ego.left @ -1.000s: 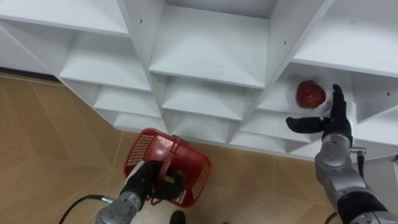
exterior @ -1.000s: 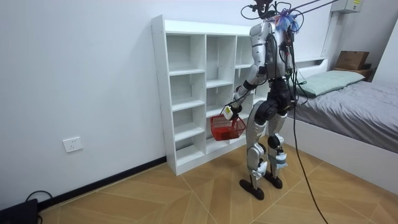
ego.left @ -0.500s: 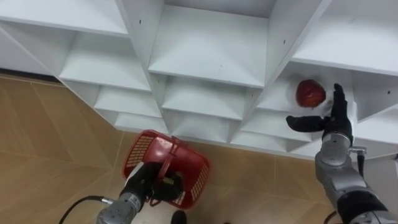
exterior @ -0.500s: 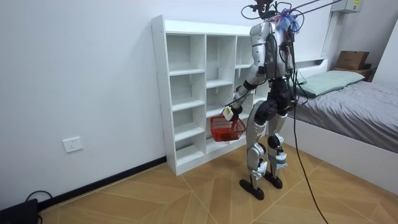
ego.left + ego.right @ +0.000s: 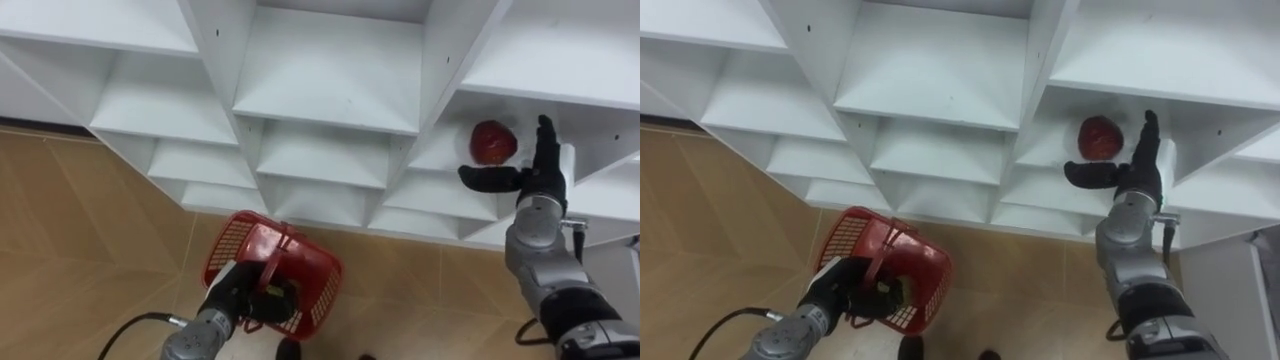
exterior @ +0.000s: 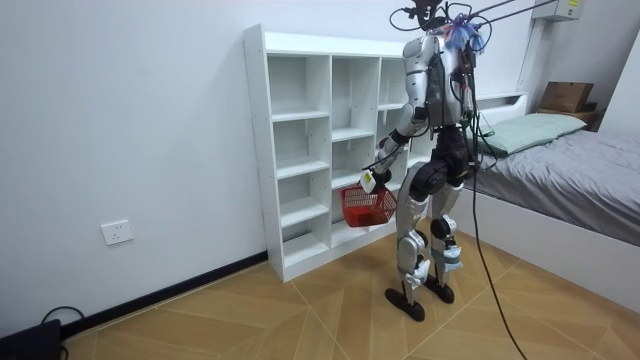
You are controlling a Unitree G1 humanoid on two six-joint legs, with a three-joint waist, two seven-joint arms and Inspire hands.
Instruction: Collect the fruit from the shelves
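Note:
A red apple [image 5: 493, 141] [image 5: 1099, 137] lies on a shelf in the right column of the white closet [image 5: 330, 90] [image 6: 300, 150]. My right hand [image 5: 535, 175] [image 5: 1135, 166] is open just right of the apple, fingers straight up and thumb reaching under it, a small gap between them. Low at the left, my left hand [image 5: 243, 296] [image 5: 845, 291] is shut on the handle of a red plastic basket [image 5: 290, 265] [image 5: 895, 262] [image 6: 366, 205], which hangs above the floor in front of the lower shelves. A dark item lies inside the basket.
I stand facing the closet's right side. Its other compartments look bare. Wooden floor [image 5: 80, 230] spreads to the left. A bed [image 6: 560, 165] stands behind me at the room view's right.
My right hand has edged up and a little closer to the apple. The basket has shifted slightly with the view.

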